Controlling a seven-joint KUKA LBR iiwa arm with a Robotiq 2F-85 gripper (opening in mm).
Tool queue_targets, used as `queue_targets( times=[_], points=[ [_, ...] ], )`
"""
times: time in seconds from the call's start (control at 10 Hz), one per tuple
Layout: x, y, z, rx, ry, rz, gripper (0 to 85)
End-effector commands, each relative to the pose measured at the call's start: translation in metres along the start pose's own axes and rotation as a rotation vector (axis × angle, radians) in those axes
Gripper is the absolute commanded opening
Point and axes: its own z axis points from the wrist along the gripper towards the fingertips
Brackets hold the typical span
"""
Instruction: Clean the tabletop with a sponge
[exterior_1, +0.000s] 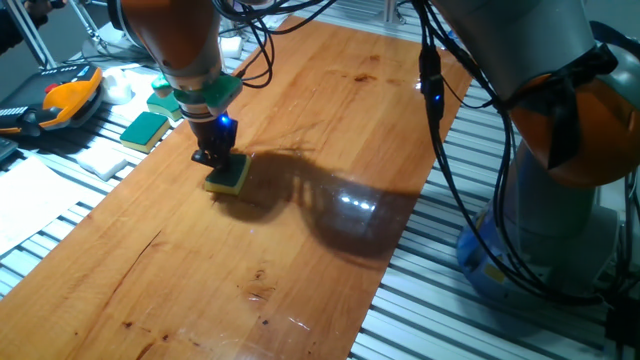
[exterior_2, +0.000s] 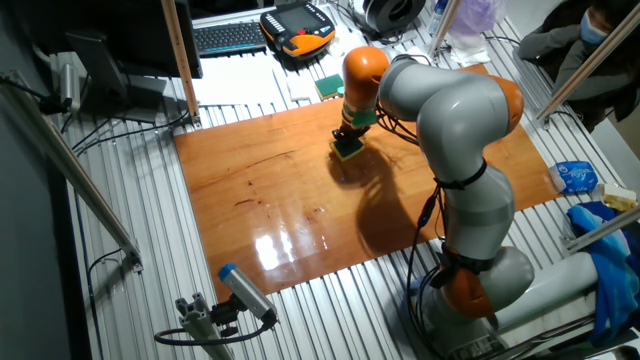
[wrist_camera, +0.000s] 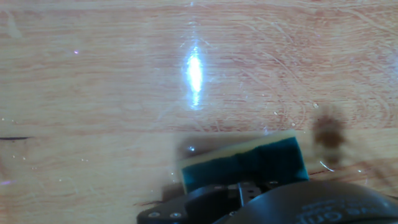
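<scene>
The sponge (exterior_1: 229, 177), dark green on top with a yellow foam body, is held just above the reddish-brown tabletop (exterior_1: 330, 130) near its left edge. My gripper (exterior_1: 212, 158) stands straight down on the sponge and is shut on it. In the other fixed view the sponge (exterior_2: 348, 151) sits under the gripper (exterior_2: 347, 143) near the far edge of the tabletop (exterior_2: 290, 200). In the hand view the sponge (wrist_camera: 249, 162) shows at the bottom, held just above the tabletop (wrist_camera: 124, 81), with the gripper's body covering its near part.
More green-topped yellow sponges (exterior_1: 144, 129) and a white foam block (exterior_1: 100, 155) lie off the board's left edge. An orange pendant (exterior_1: 68, 97) lies further left. The silver ribbed frame (exterior_1: 470, 300) surrounds the board. The arm's base (exterior_2: 470, 280) stands at the right side.
</scene>
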Motion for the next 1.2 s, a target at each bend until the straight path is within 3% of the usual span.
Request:
queue_targets(
  times=[0.0, 0.3, 0.7, 0.9, 1.1],
  points=[
    [0.000, 0.000, 0.000, -0.002, 0.002, -0.009, 0.0],
    [-0.001, 0.000, 0.000, -0.005, 0.005, -0.023, 0.0],
    [0.000, 0.006, -0.002, -0.030, 0.025, -0.012, 0.0],
    [0.003, 0.014, -0.004, -0.050, 0.038, 0.004, 0.0],
    [0.012, 0.028, -0.002, -0.048, 0.041, 0.030, 0.0]
  ],
)
